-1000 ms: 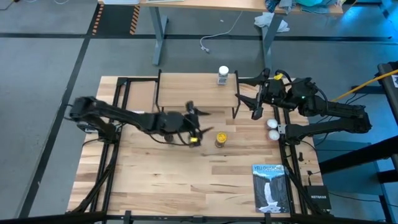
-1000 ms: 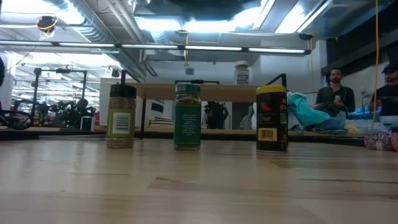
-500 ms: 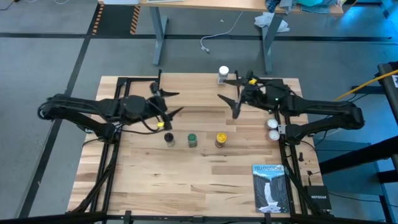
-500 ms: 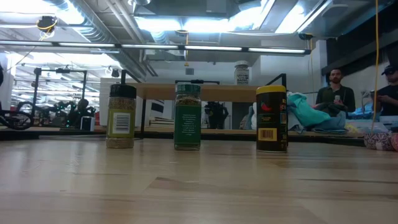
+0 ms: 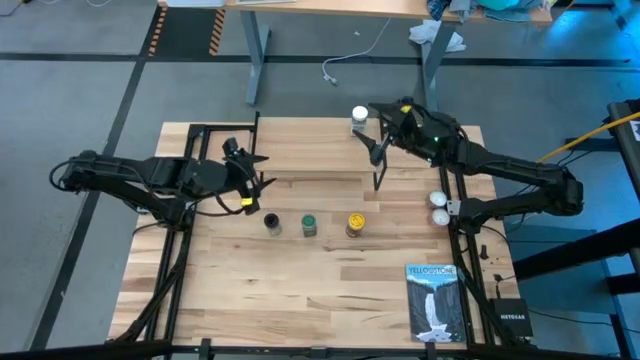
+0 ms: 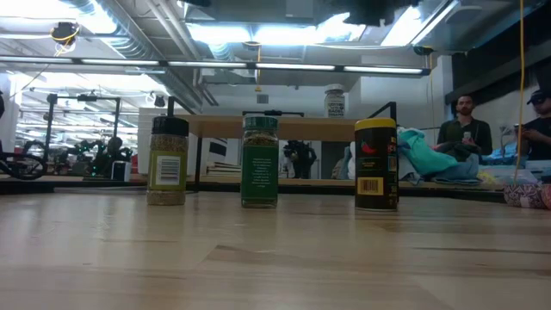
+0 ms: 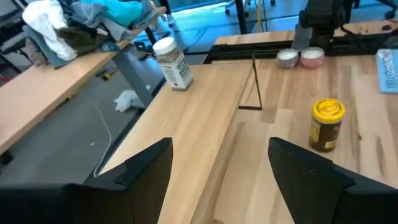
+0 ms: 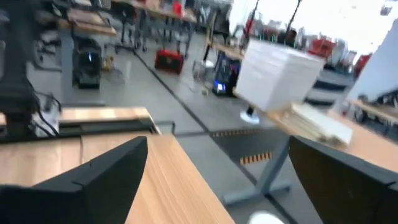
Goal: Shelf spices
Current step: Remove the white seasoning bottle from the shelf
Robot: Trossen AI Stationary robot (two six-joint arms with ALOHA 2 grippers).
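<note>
The blue-and-white book (image 5: 434, 300) lies closest, by the bench's (image 5: 330, 300) near right corner. Behind it, toward the middle of the bench, three jars stand upright in a row, apart from one another: the dark-lidded jar (image 5: 272, 222), the green jar (image 5: 309, 224) and the yellow-lidded jar (image 5: 354, 222). The left gripper (image 5: 250, 170) hangs just behind the dark-lidded jar, over the left end of the shelf (image 5: 315, 150), fingers spread and holding nothing. The shelf stands along the bench's far edge. At its right end the white-lidded jar (image 5: 359, 121) stands upright, and the right gripper (image 5: 378, 130) hovers just beside it, fingers wide apart, gripping nothing. Two small white pots (image 5: 438, 206) sit at the bench's right edge.
</note>
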